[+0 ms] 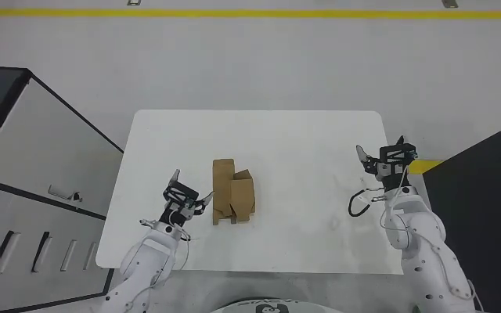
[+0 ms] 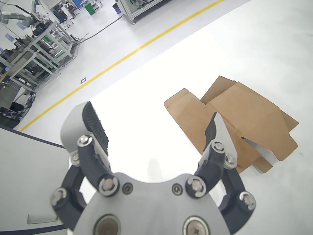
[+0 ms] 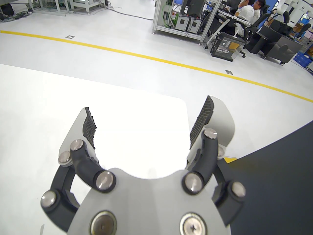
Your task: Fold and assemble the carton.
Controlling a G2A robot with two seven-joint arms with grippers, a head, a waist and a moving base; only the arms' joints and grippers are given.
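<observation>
Matt brown cardboard carton (image 1: 232, 192) on a smooth white table (image 1: 313, 156).

Bright, even overhead light burns the white desk (image 2: 146, 113) to glare in both wrist views, the carton (image 1: 232, 192) casts only a thin soft shadow, and the yellow floor line (image 3: 156, 59) bows from wide-lens distortion.

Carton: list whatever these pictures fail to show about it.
1. Underside of the carton: in the top view and the left wrist view it lies against the table.
2. Part of its near edge: in the left wrist view, covered by a finger of the left gripper.
3. Creases and tabs: top view, too small to read.
4. One blank or two overlapping pieces: cannot tell in either view.
</observation>
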